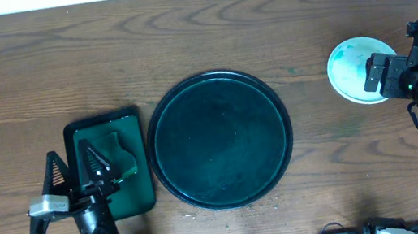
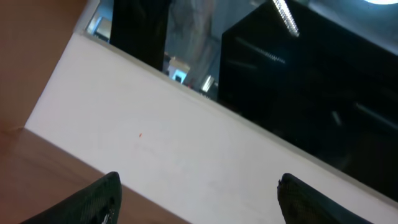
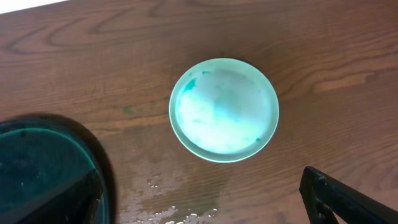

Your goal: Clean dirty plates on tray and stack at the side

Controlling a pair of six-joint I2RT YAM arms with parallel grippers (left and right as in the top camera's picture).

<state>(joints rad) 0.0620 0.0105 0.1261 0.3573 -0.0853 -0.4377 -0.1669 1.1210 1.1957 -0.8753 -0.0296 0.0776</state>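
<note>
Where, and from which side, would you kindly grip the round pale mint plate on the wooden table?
Probably the raised rim of the pale mint plate, at the edge nearest the open right gripper, slanting from above: it lies flat on the table, so only the rim offers a pinch.

Large round dark tray (image 1: 220,140) sitting mid-table; small rectangular green tray (image 1: 138,184) lying just left of it, edges nearly meeting; green lump (image 1: 117,145) resting on small tray; left gripper (image 1: 77,167) hovering at small tray's left edge, jaws standing wide apart, one finger over tray, other over bare wood; pale plate (image 1: 350,68) showing green smears, lying on brown tabletop (image 1: 182,39) well right of round tray; right gripper (image 1: 381,75) overlapping plate's right edge
</note>
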